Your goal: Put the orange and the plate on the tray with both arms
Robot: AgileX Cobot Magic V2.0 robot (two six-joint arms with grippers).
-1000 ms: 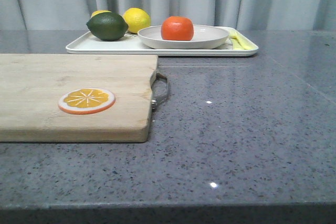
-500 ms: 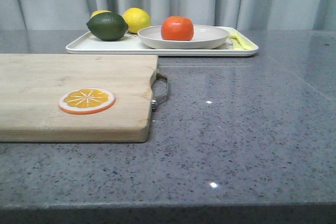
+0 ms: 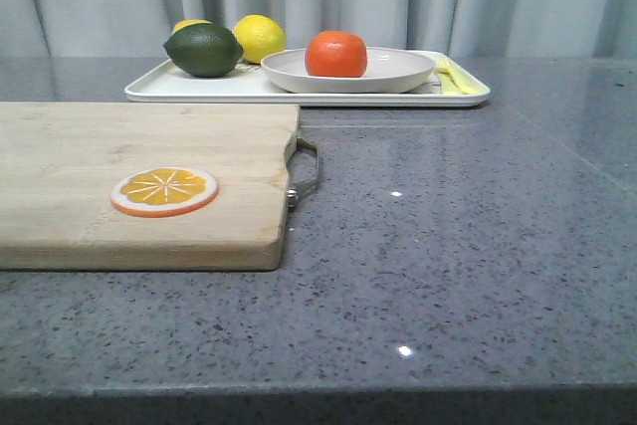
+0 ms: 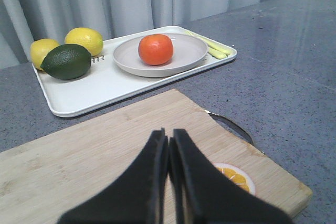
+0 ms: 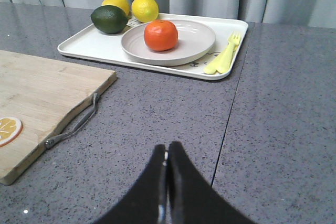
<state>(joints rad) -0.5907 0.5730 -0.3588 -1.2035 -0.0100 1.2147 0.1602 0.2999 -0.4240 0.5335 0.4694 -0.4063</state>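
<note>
The orange point(image 3: 335, 54) rests in the off-white plate point(image 3: 398, 74), and the plate stands on the white tray point(image 3: 179, 89) at the back of the table. They also show in the left wrist view: orange point(image 4: 155, 49), plate point(image 4: 189, 51), tray point(image 4: 89, 90). In the right wrist view: orange point(image 5: 160, 35), plate point(image 5: 197, 38), tray point(image 5: 86, 45). My left gripper point(image 4: 168, 139) is shut and empty above the wooden cutting board. My right gripper point(image 5: 167, 149) is shut and empty above the bare grey table. Neither gripper shows in the front view.
A dark green lime point(image 3: 203, 50) and two yellow lemons point(image 3: 259, 37) lie on the tray's left part; a yellow fork point(image 5: 223, 56) lies at its right end. A wooden cutting board point(image 3: 90, 146) with a metal handle point(image 3: 307, 171) holds a flat orange slice point(image 3: 164, 191).
</note>
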